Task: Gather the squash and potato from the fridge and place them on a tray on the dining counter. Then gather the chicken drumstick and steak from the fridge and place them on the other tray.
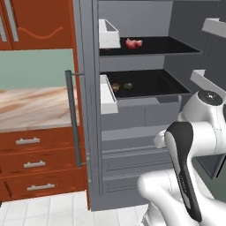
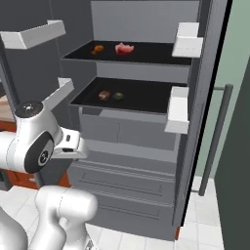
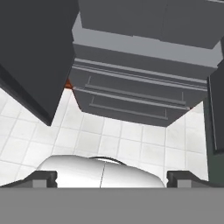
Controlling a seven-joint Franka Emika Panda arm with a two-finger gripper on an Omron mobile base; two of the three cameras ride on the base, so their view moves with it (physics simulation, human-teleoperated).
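Colours: open fridge interior

Grey steel fridge, black shelves, white door bins; salmon-pink steak, dark green squash, mottled brown potato; red-brown cabinets.

Red-brown cabinet drawers with silver bar handles sat beneath a marbled wall counter, a pale green backsplash rose behind, and white floor tiles lay below.
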